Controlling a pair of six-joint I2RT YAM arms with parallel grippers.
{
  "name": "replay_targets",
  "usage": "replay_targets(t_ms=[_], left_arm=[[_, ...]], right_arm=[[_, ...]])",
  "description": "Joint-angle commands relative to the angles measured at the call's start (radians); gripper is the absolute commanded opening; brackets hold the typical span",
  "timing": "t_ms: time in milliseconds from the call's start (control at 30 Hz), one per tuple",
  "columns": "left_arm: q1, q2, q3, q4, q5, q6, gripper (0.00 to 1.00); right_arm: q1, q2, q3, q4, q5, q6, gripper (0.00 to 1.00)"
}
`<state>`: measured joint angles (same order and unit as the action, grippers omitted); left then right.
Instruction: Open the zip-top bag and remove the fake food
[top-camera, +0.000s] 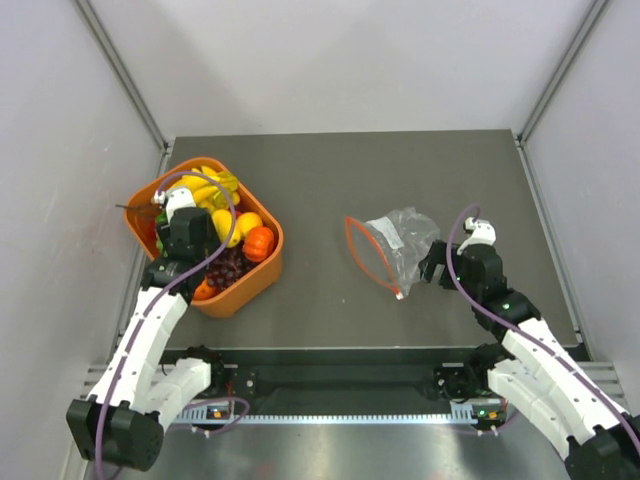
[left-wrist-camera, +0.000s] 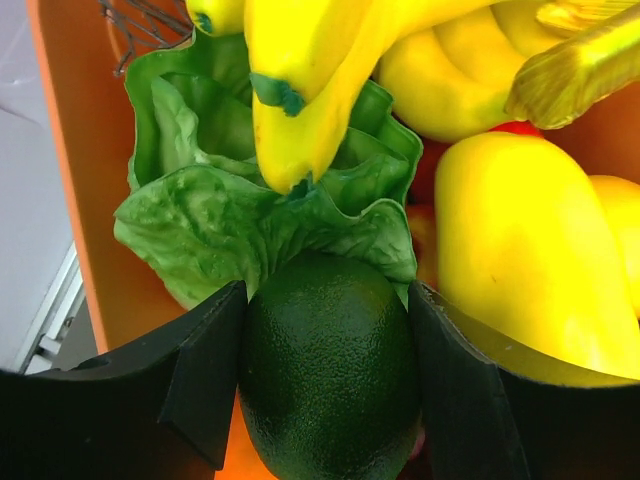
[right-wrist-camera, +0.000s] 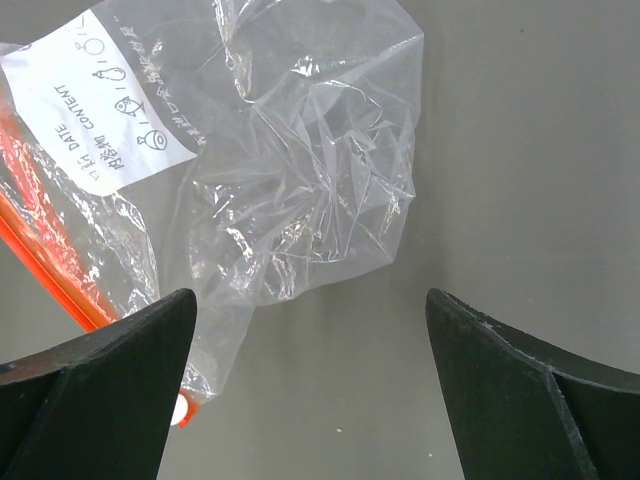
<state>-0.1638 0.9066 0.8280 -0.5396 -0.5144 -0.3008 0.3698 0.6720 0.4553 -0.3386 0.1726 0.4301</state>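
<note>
The zip-top bag (top-camera: 400, 240) lies crumpled on the table right of centre, its orange-red zip strip (top-camera: 362, 252) open in a loop; it looks empty. It also shows in the right wrist view (right-wrist-camera: 300, 170). My right gripper (right-wrist-camera: 310, 300) is open and empty, just right of the bag (top-camera: 432, 265). My left gripper (left-wrist-camera: 328, 300) is inside the orange basket (top-camera: 250, 288), opening around the small dark green fruit (left-wrist-camera: 328, 370). The yellow banana bunch (top-camera: 205, 185) and the orange-red round fruit (top-camera: 260, 243) lie in the basket.
The basket stands at the table's left and also holds leafy green lettuce (left-wrist-camera: 220, 210), dark purple grapes (top-camera: 230, 265) and a yellow pepper (left-wrist-camera: 520, 250). Grey walls close in on both sides.
</note>
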Motion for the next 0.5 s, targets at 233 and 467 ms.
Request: replay_targets(t_ms=[233,467], left_arm=[[0.01,-0.13,-0.007,0.063,0.157,0.031,0.94],[0.01,-0.201,0.016,0.015,0.22,0.068,0.99]], right_arm=[[-0.016,-0.011,0.068,-0.017,-0.021,-0.022,0.97],[-0.015,-0.003,0.077,-0.028,-0.021,-0.034,0.97]])
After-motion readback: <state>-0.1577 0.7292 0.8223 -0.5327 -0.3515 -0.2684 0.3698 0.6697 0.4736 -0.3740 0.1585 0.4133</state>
